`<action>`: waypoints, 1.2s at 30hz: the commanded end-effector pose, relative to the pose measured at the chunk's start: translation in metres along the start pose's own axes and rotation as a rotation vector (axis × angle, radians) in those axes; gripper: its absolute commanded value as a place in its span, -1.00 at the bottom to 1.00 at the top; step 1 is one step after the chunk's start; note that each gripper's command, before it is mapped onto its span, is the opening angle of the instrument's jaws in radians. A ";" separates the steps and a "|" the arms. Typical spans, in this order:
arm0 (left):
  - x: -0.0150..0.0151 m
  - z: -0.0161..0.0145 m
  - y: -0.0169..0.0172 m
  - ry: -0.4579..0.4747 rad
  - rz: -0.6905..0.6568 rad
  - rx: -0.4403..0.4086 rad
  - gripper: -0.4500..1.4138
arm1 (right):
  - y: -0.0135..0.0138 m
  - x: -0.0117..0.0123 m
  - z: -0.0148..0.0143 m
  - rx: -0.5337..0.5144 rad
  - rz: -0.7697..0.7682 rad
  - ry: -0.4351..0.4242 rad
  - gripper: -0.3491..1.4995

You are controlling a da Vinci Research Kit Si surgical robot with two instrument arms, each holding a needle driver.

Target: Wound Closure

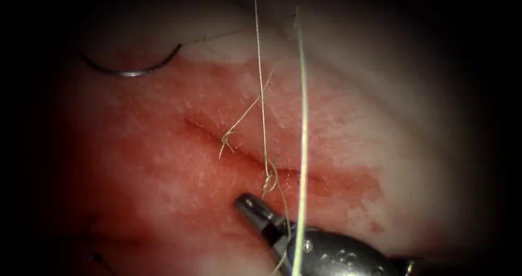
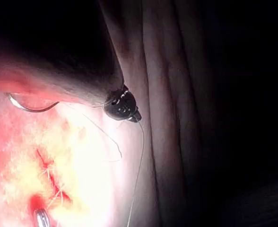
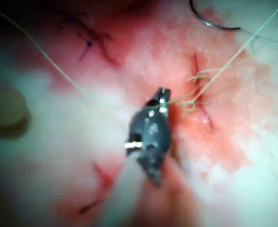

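The curved needle (image 1: 129, 71) lies free on the tissue (image 1: 163, 162), up and to the left of the cut (image 1: 244, 151), and neither tool holds it. Its thread (image 1: 261, 91) runs from a knot on the cut straight up and out of the endoscope view. My right tool (image 1: 243, 201) sits just below the cut with its jaws shut on the thread beside a second knot (image 1: 268, 182). In the right wrist view the right tool (image 3: 162, 96) meets the thread (image 3: 210, 78) at the cut. My left tool (image 2: 134, 117) hangs above the tissue, shut on thread (image 2: 140, 151) that trails down from it.
A thicker strand (image 1: 302, 124) crosses close in front of the endoscope, right of the knots. Red fluid (image 1: 337, 183) stains the tissue around the cut. Older marked cuts (image 3: 89, 42) lie on the tissue. The needle (image 2: 28, 106) and the right tool's tip (image 2: 40, 218) also appear in the left wrist view.
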 end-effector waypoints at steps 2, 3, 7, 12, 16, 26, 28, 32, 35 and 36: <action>-0.0001 0.0011 -0.0009 0.009 -0.002 0.011 -0.89 | -0.0005 -0.0005 0.0004 0.003 -0.005 0.000 -1.00; -0.0001 0.0015 -0.0018 0.017 -0.008 0.021 -0.89 | -0.0005 -0.0005 0.0002 0.004 -0.012 0.000 -1.00; 0.0002 0.0027 -0.0033 0.017 -0.024 0.033 -0.89 | -0.0002 -0.0006 0.0000 0.009 -0.024 0.002 -1.00; 0.0005 0.0059 -0.0043 0.025 -0.023 0.039 -0.89 | 0.0001 -0.0011 0.0000 0.000 -0.033 0.006 -1.00; 0.0003 0.0074 -0.0050 0.027 -0.021 0.045 -0.89 | 0.0001 -0.0015 0.0002 0.003 -0.037 0.000 -1.00; -0.0018 0.0122 -0.0069 0.016 0.003 0.081 -0.89 | -0.0004 -0.0038 0.0002 0.023 -0.058 -0.041 -1.00; -0.0024 0.0131 -0.0071 0.014 0.010 0.086 -0.89 | -0.0004 -0.0041 0.0001 0.029 -0.066 -0.045 -1.00; -0.0035 0.0144 -0.0072 0.009 0.023 0.096 -0.89 | -0.0005 -0.0041 -0.0001 0.038 -0.073 -0.048 -1.00; -0.0039 0.0145 -0.0071 0.007 0.027 0.098 -0.89 | -0.0007 -0.0042 -0.0002 0.042 -0.074 -0.054 -1.00; -0.0039 0.0146 -0.0071 0.007 0.028 0.098 -0.89 | -0.0007 -0.0042 -0.0002 0.042 -0.074 -0.054 -1.00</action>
